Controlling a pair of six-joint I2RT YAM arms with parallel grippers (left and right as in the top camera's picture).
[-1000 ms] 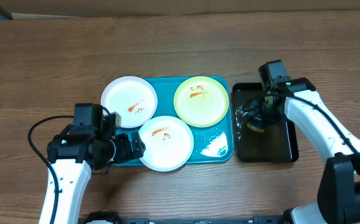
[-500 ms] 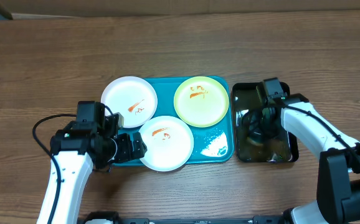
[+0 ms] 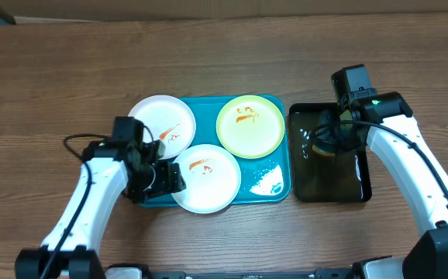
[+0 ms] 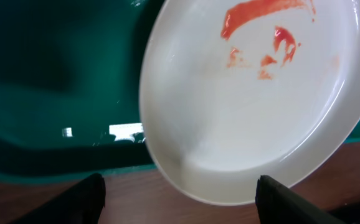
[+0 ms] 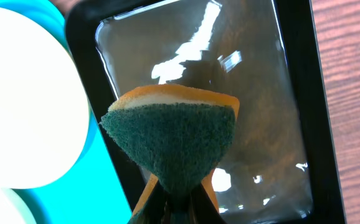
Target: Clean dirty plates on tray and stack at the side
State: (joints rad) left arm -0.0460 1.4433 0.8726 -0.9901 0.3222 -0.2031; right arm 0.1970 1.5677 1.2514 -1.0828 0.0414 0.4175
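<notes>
The left end effector [image 3: 168, 180] has swung in at the tray [image 3: 203, 122] and the right end effector [image 3: 326, 144] has risen over the black tray [image 3: 325, 186], the left's fingers [image 4: 83, 199] apart astride the front white plate [image 3: 206, 182] on the tray's near edge, the right clamped on the sponge [image 5: 170, 140].

my left arm [image 3: 92, 194] reaches up from the near edge and bends inward at the wrist, so my left gripper [image 3: 164, 180] points mostly down, held low. its fingers [image 4: 86, 196] stand wide apart, gripping nothing. my right arm [image 3: 414, 167] stretches forward, then folds inward at the wrist. my right gripper [image 3: 322, 145] points down, pinched tight on a sponge [image 5: 170, 140].
</notes>
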